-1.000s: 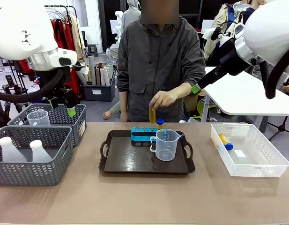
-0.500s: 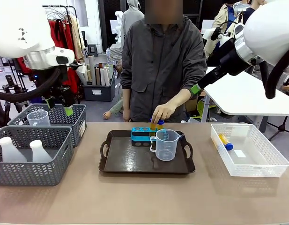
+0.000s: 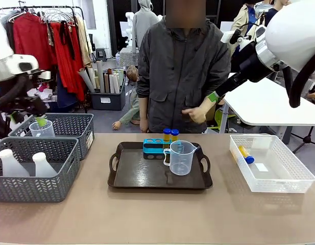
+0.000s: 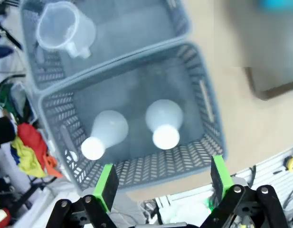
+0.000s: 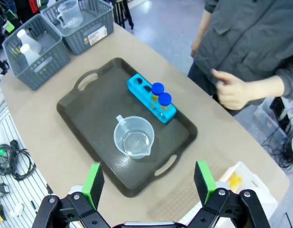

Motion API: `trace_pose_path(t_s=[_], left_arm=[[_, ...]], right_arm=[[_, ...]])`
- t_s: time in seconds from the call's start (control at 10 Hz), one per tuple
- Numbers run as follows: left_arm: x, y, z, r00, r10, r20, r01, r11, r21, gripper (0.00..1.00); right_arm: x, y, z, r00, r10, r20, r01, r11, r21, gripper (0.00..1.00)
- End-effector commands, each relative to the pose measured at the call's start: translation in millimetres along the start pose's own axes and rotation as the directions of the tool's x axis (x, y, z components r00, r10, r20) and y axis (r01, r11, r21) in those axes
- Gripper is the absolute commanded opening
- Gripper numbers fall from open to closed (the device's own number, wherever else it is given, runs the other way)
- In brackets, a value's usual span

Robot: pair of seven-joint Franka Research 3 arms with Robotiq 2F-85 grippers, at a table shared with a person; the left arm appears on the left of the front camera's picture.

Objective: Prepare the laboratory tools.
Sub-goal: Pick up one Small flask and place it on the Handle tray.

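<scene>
A blue tube rack (image 3: 156, 146) stands at the back of the dark tray (image 3: 142, 176), with two yellow blue-capped tubes (image 3: 171, 134) upright in it. A clear handled beaker (image 3: 180, 157) stands just in front. From the right wrist view, rack (image 5: 141, 88), tubes (image 5: 160, 95) and beaker (image 5: 133, 137) lie far below my open right gripper (image 5: 148, 183). My left gripper (image 4: 163, 179) hangs open above the near grey basket (image 4: 203, 95), which holds two white conical flasks (image 4: 164, 123) (image 4: 106, 135). In the front view this gripper (image 3: 27, 120) sits at far left over the baskets.
The far grey basket (image 3: 70, 125) holds another clear beaker (image 3: 42, 128). A clear bin (image 3: 272, 162) at right holds one more yellow tube (image 3: 246, 154). The person stands behind the tray, one hand (image 3: 195, 115) drawn back at waist height.
The person set a second tube into the rack and pulled the hand back. My left arm swung left and now hovers over the grey baskets.
</scene>
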State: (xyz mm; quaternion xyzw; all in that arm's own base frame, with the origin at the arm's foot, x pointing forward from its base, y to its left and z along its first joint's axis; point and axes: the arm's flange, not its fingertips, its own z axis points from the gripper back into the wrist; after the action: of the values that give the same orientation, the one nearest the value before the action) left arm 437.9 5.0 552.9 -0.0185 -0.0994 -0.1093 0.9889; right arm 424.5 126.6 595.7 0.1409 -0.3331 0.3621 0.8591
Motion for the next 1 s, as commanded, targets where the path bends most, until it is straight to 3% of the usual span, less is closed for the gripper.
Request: trace_pose_path(t_s=[0.0, 0.4, 0.9], left_arm=[[-10.9, 32.1, -19.3, 0.999, 0.053, 0.004, -0.052, 0.998, -0.018, 1.00], [-14.3, 87.7, -63.5, 0.993, 0.048, -0.106, -0.049, 0.999, -0.010, 1.00], [-19.6, 110.7, -95.8, 0.986, 0.103, -0.134, -0.104, 0.995, 0.001, 1.00]], right_arm=[[2.1, 1.2, 1.6, 1.000, -0.019, 0.002, 0.019, 1.000, 0.006, 1.00], [2.1, 1.2, 1.6, 1.000, -0.019, 0.002, 0.019, 1.000, 0.006, 1.00], [2.1, 1.2, 1.6, 1.000, -0.019, 0.002, 0.019, 1.000, 0.006, 1.00]])
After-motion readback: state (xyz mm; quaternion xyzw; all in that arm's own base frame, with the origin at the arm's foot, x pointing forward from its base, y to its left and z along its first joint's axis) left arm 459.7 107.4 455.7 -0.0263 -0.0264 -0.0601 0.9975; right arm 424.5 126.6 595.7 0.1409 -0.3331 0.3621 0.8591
